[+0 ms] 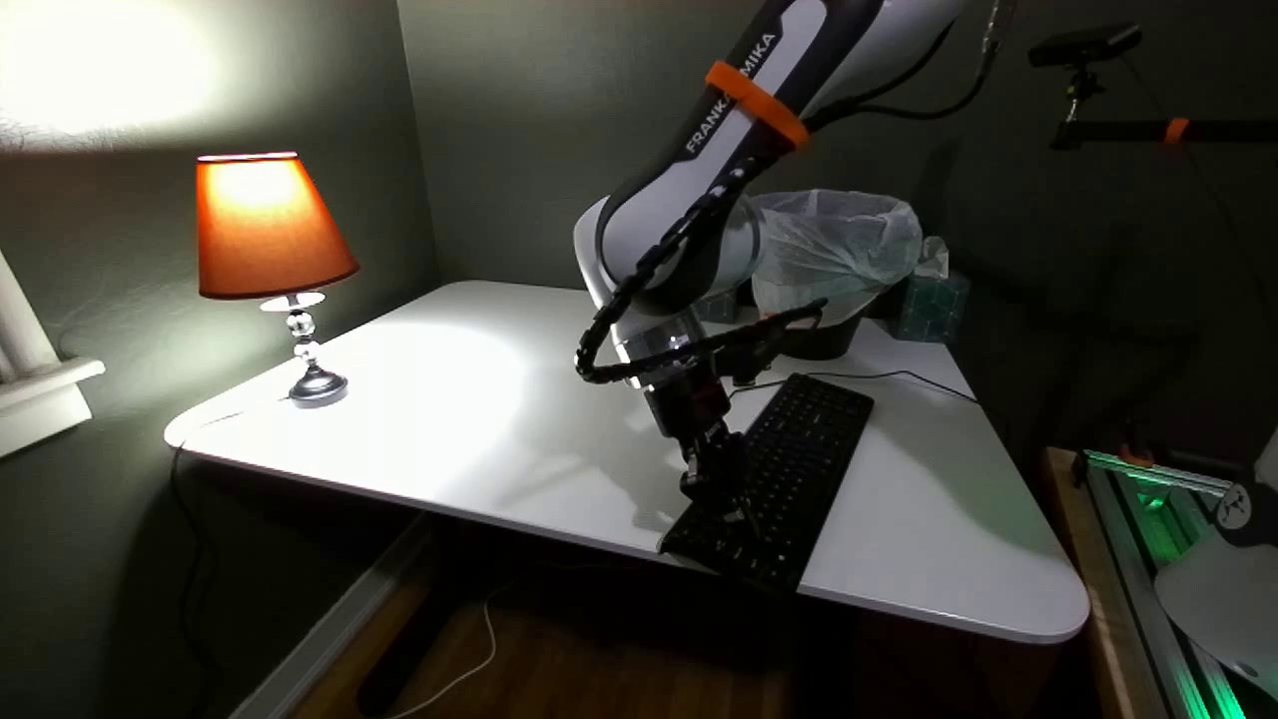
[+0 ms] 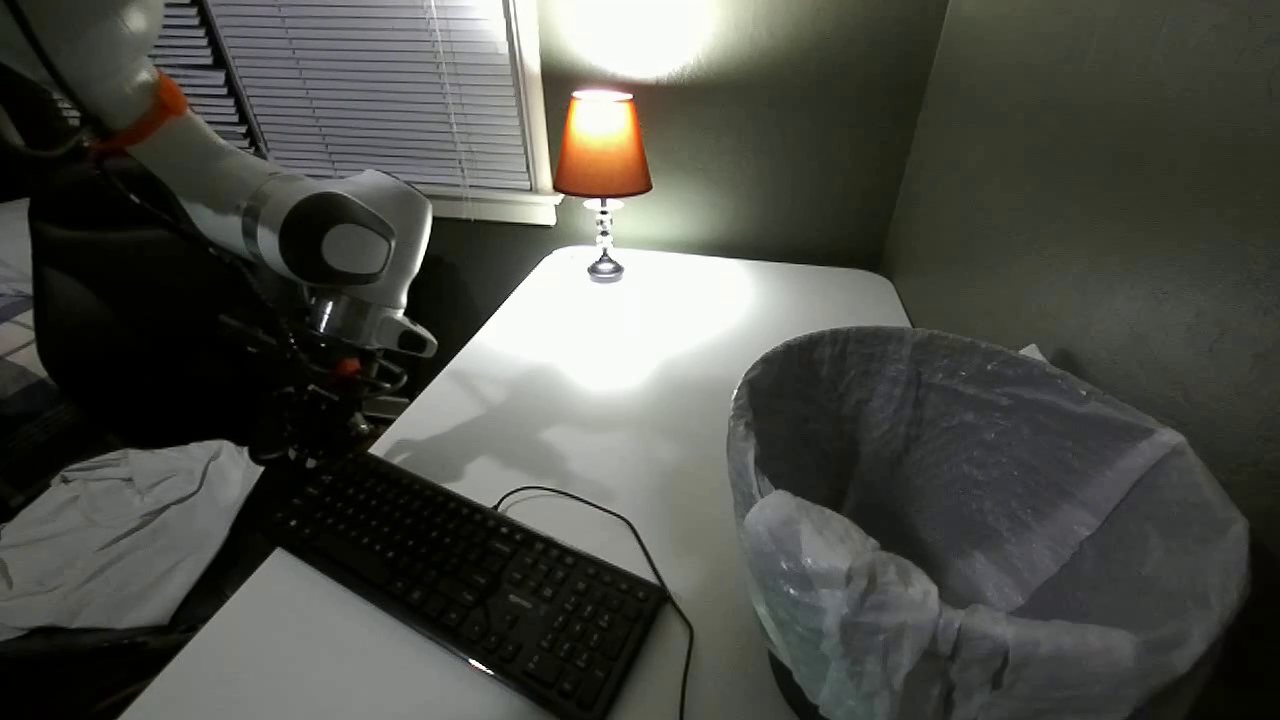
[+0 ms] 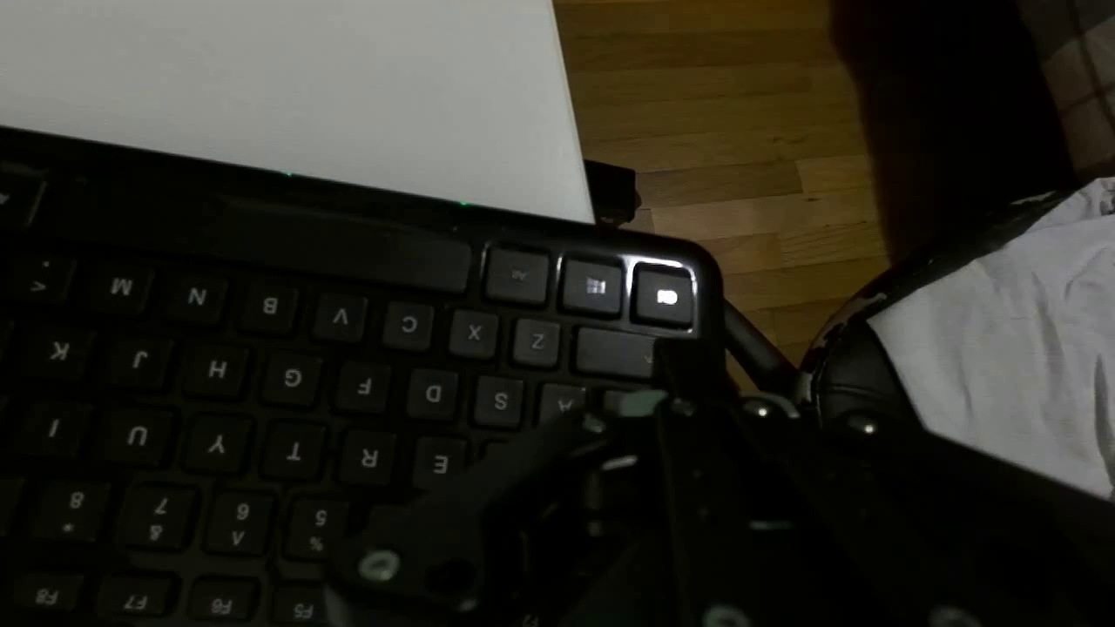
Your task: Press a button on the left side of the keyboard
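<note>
The long black keyboard [image 1: 811, 429] lies on the white table in both exterior views [image 2: 480, 580], its left end sticking out past the table edge. In the wrist view the keyboard [image 3: 261, 383] appears with its letters upside down, so its left end is at the right. My gripper [image 3: 672, 374] looks shut, with nothing seen between its fingers. Its tips are over the left end, by the left shift key [image 3: 614, 352], and hide the keys around caps lock. The gripper is low over that end in both exterior views [image 1: 737, 514] [image 2: 310, 455]. I cannot tell whether the tips touch a key.
A lined trash bin [image 1: 834, 260] stands on the table beyond the keyboard's right end. A tissue box [image 1: 934, 305] is beside it. An orange lamp [image 2: 604, 150] is on the table. A black chair with a white cloth [image 2: 120, 530] is close to the keyboard's left end.
</note>
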### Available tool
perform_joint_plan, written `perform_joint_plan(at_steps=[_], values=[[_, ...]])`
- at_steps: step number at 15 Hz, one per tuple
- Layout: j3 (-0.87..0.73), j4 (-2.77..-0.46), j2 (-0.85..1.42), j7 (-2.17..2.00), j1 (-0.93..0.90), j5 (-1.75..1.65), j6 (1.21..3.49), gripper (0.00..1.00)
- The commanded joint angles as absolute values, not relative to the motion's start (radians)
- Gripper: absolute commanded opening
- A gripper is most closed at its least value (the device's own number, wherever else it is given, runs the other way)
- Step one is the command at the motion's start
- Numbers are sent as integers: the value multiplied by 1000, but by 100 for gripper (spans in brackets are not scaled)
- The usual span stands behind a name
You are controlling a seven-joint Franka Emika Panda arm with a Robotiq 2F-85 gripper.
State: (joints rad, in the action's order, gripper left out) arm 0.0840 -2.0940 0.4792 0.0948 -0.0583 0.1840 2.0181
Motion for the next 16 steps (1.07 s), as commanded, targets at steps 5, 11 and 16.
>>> perform_joint_plan(at_steps=[5,11,16], values=[[93,-2030,529,99,-46,194,1935,0],[87,-2022,544,87,-51,182,1928,0],[85,-2023,549,80,-56,173,1936,0]])
